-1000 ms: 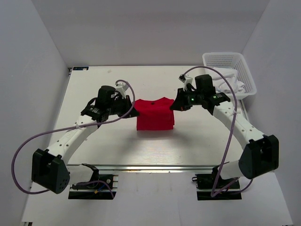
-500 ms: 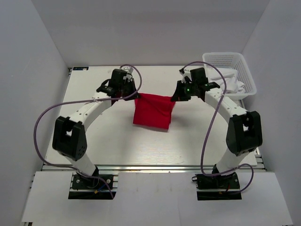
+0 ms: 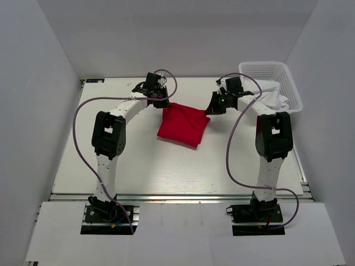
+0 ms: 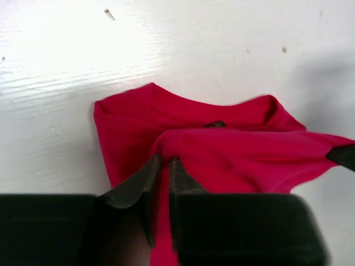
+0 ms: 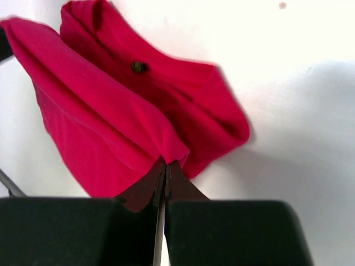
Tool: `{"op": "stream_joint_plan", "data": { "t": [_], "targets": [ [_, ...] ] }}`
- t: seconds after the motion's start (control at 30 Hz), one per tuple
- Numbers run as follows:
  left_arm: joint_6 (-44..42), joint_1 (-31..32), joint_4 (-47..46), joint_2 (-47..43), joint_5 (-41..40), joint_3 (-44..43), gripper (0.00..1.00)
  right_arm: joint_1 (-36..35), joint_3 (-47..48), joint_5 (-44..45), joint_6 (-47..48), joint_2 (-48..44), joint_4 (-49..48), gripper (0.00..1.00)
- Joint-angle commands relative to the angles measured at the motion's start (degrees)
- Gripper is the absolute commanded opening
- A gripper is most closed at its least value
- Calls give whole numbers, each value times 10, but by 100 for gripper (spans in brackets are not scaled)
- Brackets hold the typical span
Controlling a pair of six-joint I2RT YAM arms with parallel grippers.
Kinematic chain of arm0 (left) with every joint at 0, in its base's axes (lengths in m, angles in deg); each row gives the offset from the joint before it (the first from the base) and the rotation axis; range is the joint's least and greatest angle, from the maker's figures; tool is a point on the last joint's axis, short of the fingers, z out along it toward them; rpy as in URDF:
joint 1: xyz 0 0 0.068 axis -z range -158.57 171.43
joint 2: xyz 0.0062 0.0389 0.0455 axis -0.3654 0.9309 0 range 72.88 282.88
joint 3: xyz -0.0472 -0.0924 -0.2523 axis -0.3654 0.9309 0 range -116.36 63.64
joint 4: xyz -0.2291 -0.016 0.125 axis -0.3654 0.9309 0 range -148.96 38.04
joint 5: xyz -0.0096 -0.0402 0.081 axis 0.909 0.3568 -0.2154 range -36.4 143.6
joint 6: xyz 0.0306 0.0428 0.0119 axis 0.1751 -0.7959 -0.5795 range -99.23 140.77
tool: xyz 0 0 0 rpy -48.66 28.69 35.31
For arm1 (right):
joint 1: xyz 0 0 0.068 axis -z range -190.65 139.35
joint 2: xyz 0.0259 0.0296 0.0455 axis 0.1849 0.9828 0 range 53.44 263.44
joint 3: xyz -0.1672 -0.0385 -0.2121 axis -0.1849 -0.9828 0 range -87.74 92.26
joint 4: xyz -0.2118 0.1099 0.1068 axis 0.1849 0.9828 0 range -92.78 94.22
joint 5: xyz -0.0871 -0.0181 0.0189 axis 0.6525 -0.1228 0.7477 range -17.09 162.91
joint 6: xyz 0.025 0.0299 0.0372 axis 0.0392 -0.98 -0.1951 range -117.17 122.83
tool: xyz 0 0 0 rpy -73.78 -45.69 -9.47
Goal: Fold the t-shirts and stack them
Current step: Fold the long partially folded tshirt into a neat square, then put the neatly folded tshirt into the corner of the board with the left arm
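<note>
A folded bright red t-shirt (image 3: 183, 125) lies tilted on the white table, its upper layer held up at two far corners. My left gripper (image 3: 165, 105) is shut on the shirt's left corner; in the left wrist view (image 4: 165, 160) the fabric (image 4: 233, 149) runs between its jaws, with the neck opening behind. My right gripper (image 3: 211, 111) is shut on the right corner; in the right wrist view (image 5: 166, 163) the red cloth (image 5: 111, 127) bunches at its closed tips.
A white mesh basket (image 3: 274, 72) stands at the back right with white cloth (image 3: 272, 97) hanging out of it, close behind the right arm. Grey walls close in the table on three sides. Purple cables loop from both arms.
Both grippers have carried the shirt's held edge away from me toward the table's back and lowered it. The shirt now lies further back, folded over and skewed, and both arms are stretched out.
</note>
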Motion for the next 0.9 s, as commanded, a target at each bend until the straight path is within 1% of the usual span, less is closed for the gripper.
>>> {"op": "stream_joint_plan", "data": {
  "t": [0.0,0.03,0.07,0.1,0.13,0.17,0.2,0.23,0.33,0.37,0.4,0.43,0.47,0.57,0.6,0.63,0.7,0.73,0.8,0.83,0.87],
  "targets": [
    [-18,-18,32,22,-6,-46,25,14,57,-4,5,42,5,0],
    [-23,-18,32,27,-6,-54,44,17,69,-3,5,50,7,12],
    [-29,-18,32,27,2,-54,80,17,75,-3,5,54,6,22],
    [-35,-23,32,34,15,-60,97,19,86,12,8,62,9,43],
    [-50,-23,26,34,15,-60,100,18,98,23,6,65,11,55],
    [-56,-23,26,34,22,-65,100,19,108,38,8,65,16,61],
    [-66,-23,26,34,35,-65,100,20,116,44,8,60,24,71],
    [-78,-23,26,34,35,-65,100,20,116,51,11,57,24,90],
    [-107,-18,13,29,66,-32,100,20,98,72,9,13,17,90],
    [-129,-18,4,22,75,-21,100,19,89,73,6,3,14,90],
    [-139,-10,-8,15,84,1,100,20,55,75,3,-6,2,90],
    [-160,-10,-14,15,93,18,99,18,17,77,-1,-37,-5,90],
    [-168,-4,-14,15,93,18,99,20,17,77,-2,-48,-8,90],
    [-183,-4,-7,30,124,19,89,18,-39,86,-5,-97,-22,90],
    [-183,-4,5,38,124,13,84,20,-50,89,-4,-116,-23,90],
    [-190,-4,5,50,124,5,81,19,-77,94,-4,-136,-23,90],
    [-199,-4,13,55,124,5,75,20,-94,109,-4,-162,-22,90],
    [-204,2,13,61,131,5,68,20,-117,114,-4,-168,-22,90],
    [-211,10,13,61,131,11,61,20,-138,135,-4,-198,-20,90],
    [-216,10,13,61,131,19,53,20,-149,139,-4,-203,-20,90],
    [-216,16,13,61,121,32,48,20,-155,153,-4,-221,-20,90]
  ]
}}
